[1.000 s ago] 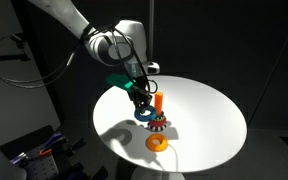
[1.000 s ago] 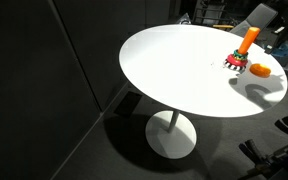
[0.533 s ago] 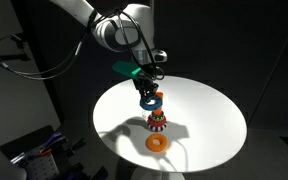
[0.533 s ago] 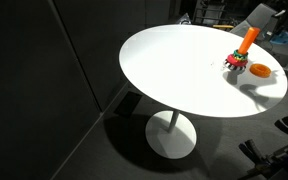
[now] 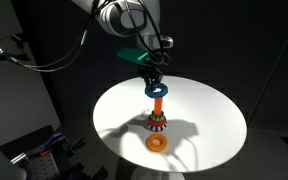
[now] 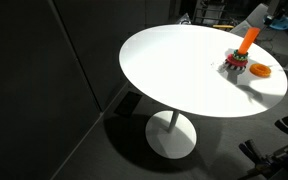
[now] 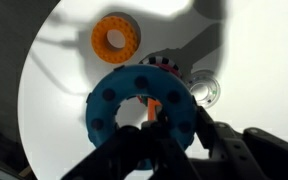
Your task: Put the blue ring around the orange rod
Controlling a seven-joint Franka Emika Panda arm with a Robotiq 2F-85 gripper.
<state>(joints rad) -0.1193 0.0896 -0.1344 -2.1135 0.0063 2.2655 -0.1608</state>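
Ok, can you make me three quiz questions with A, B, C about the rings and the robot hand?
1. Where is the blue ring compared with the orange rod? A around it; B in the air above it; C lying beside it.
2. How many rings are off the rod? A two; B three; C four.
3. The gripper is: A open; B out of sight; C shut on the blue ring.

Answers: B, the wrist view shows the rod through its hole; A, the blue one plus an orange ring on the table; C, it clamps the ring's edge.
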